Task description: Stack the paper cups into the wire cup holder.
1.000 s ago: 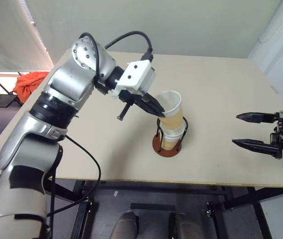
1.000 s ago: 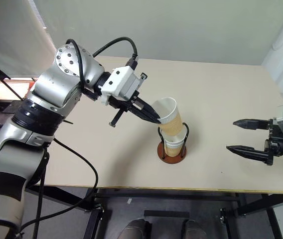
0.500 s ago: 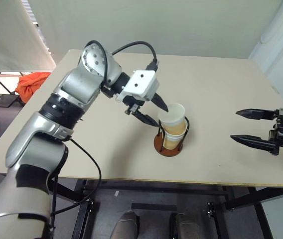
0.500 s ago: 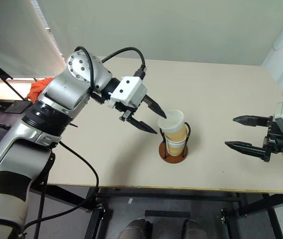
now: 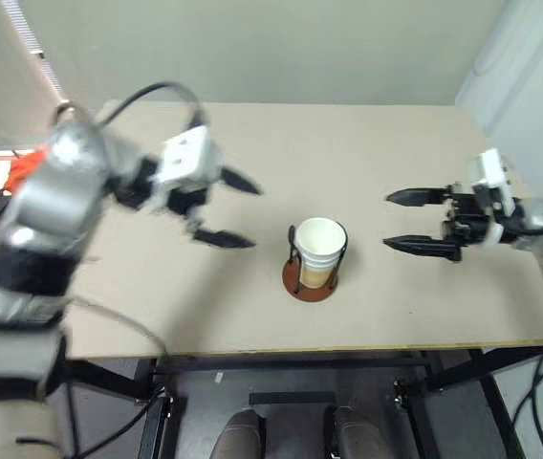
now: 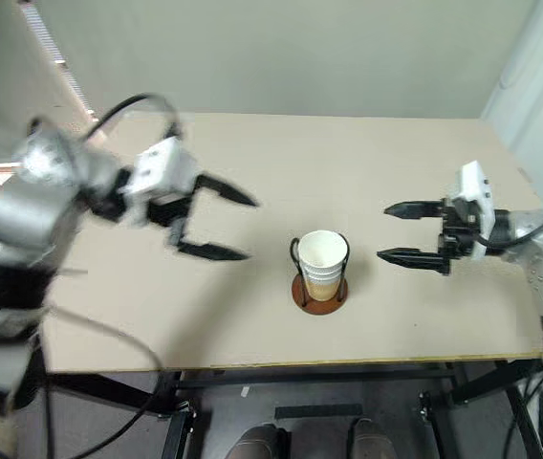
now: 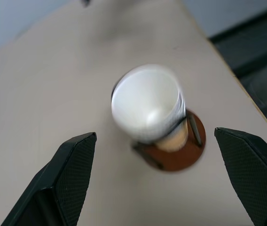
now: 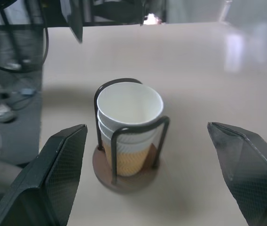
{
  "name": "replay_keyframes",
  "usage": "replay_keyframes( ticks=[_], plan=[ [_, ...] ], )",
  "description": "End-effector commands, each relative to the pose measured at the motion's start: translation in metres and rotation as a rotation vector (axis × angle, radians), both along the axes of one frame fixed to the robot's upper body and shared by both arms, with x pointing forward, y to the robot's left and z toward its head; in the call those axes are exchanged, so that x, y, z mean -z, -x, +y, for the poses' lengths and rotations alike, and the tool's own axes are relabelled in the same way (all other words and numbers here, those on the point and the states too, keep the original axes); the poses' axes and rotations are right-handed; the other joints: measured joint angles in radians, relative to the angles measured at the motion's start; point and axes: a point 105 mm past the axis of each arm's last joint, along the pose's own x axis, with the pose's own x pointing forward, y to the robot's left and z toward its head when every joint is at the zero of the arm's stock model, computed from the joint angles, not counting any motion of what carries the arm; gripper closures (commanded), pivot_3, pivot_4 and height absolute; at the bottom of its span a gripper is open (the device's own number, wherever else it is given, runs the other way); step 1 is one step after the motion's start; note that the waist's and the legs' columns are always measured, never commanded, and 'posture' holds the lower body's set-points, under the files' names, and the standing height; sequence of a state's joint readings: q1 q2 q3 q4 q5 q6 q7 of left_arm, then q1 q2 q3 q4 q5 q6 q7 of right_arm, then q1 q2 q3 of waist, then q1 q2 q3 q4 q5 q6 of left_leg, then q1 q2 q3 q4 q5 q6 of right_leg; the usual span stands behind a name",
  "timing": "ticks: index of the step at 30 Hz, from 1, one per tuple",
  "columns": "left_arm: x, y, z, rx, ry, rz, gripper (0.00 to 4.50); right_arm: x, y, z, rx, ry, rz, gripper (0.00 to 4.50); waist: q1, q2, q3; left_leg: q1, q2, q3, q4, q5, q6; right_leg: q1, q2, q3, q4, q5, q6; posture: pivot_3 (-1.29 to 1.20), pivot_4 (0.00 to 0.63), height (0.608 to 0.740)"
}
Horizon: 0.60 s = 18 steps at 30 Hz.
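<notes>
3 paper cups (image 8: 129,123) are sitting nested in the wire cup holder (image 8: 124,174) mid-surface (image 5: 396,143). Left gripper (image 5: 238,210) and right gripper (image 5: 401,220) fingers are gaping wide, empty, flanking it. Cups are looking light, crushable; grip gently below the rim.

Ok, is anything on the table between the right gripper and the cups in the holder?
Nothing visible. Bare table lies between the open right gripper and the paper cups nested in the wire cup holder.
</notes>
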<state>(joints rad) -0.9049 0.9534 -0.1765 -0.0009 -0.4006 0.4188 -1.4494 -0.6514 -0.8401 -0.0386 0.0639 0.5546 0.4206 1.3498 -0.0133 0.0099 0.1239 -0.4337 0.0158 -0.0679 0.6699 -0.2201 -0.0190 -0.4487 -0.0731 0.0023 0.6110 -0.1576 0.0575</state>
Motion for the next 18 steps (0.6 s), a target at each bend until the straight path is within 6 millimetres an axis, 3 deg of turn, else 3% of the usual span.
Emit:
replay_keyframes(
  ticks=[1, 5, 9, 12, 18],
  plan=[
    [-0.011, 0.049, 0.050, -0.236, 0.178, 0.088, 0.08, -0.004, -0.017, -0.004, -0.024, 0.051, -0.022, 0.14, 0.016, 0.000, 0.000, -0.001, 0.000, -0.003, -0.001, 0.000, -0.001, 0.000, -0.001, -0.003, 0.003, -0.004, -0.005, 0.00, 0.150, 0.740],
    [-0.002, 0.089, 0.084, -0.471, 0.237, 0.125, 0.08, -0.006, -0.035, -0.008, -0.032, 0.074, -0.026, 0.14, 0.014, 0.000, -0.001, -0.001, 0.000, -0.001, -0.003, -0.004, -0.002, -0.003, -0.001, -0.002, 0.005, -0.007, -0.019, 0.00, 0.150, 0.740],
    [0.005, 0.114, 0.102, -0.621, 0.293, 0.128, 0.08, -0.007, -0.048, -0.006, -0.039, 0.091, -0.038, 0.14, 0.017, 0.000, -0.001, 0.004, 0.000, -0.002, -0.005, -0.014, 0.010, -0.002, -0.002, -0.001, 0.015, -0.016, -0.036, 0.00, 0.150, 0.740],
    [0.009, 0.121, 0.109, -0.689, 0.315, 0.114, 0.08, -0.008, -0.055, -0.001, -0.055, 0.102, -0.049, 0.14, 0.017, 0.001, 0.000, 0.014, 0.000, -0.003, -0.006, -0.017, 0.008, 0.003, -0.002, -0.001, 0.018, -0.017, -0.038, 0.00, 0.150, 0.740],
    [0.010, 0.122, 0.110, -0.708, 0.335, 0.102, 0.08, -0.008, -0.059, -0.001, -0.065, 0.119, -0.057, 0.14, 0.012, 0.001, 0.000, 0.018, 0.003, -0.004, -0.007, -0.010, 0.003, 0.005, -0.001, 0.000, 0.018, -0.014, -0.043, 0.00, 0.150, 0.740]
  ],
)
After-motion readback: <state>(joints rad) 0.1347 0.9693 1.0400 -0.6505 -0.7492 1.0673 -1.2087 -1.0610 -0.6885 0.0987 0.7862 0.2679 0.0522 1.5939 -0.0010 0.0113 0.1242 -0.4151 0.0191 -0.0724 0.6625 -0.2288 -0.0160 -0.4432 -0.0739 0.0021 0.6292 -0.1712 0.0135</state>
